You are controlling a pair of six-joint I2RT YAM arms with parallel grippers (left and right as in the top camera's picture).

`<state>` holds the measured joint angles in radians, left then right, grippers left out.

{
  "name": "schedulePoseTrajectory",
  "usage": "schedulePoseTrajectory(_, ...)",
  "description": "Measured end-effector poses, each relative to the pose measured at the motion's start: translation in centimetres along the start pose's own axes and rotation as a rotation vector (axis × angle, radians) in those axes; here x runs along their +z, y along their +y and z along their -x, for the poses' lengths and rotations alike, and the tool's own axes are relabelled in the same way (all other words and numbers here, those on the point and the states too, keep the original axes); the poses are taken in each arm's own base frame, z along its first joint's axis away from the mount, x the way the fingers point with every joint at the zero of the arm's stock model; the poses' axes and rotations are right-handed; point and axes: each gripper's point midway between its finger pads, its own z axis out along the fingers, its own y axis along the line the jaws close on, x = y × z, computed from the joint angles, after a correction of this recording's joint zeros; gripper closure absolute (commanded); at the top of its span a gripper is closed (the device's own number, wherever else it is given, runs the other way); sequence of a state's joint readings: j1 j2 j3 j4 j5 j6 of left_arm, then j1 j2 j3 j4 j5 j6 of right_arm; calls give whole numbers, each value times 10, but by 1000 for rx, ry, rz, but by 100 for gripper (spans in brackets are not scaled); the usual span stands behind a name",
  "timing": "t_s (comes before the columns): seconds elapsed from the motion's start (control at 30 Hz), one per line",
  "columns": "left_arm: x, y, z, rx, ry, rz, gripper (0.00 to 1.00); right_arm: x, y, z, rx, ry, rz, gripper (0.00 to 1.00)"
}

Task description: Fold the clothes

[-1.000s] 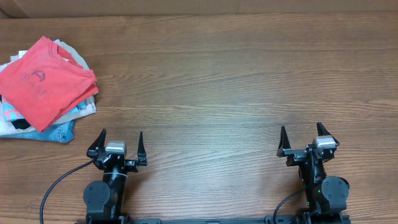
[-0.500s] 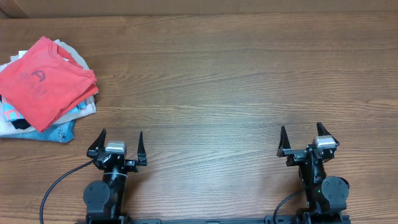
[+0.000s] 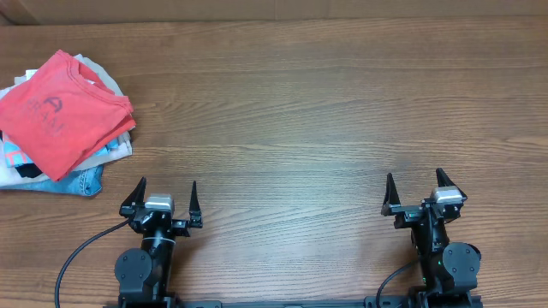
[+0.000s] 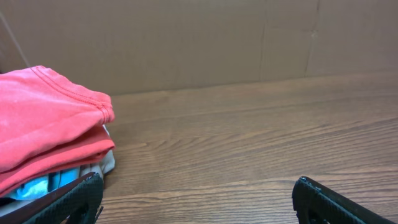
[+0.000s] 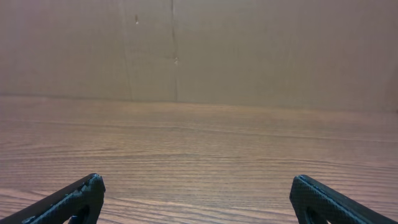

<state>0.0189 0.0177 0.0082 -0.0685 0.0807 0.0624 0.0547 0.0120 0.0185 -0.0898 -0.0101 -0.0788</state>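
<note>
Nothing has moved over the last second from where I sit: both arms are parked just as they were, and the pile has not shifted. The wooden table (image 3: 308, 103) fills my overhead view, with a cardboard wall (image 4: 249, 43) standing along its far edge. At the far left lies a stack of garments (image 3: 17, 167), and on top of it the coral-red T-shirt (image 3: 60, 111), a dark logo facing up. Denim (image 3: 84, 181) pokes out at the stack's near edge. The left gripper (image 3: 167, 183) sits at the near edge of the table, jaws spread wide and empty, near the stack but apart from it. The right gripper (image 3: 415, 174) is well apart on the right, jaws equally wide, nothing between them. A black cable (image 3: 81, 257) trails from the left gripper.
</note>
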Motion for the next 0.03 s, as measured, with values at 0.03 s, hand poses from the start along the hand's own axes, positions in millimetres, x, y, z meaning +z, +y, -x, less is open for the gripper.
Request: schedulePoseTrajectory(0.03,0,0,0,0,0,0,0,0,0,0,0,0,0,0)
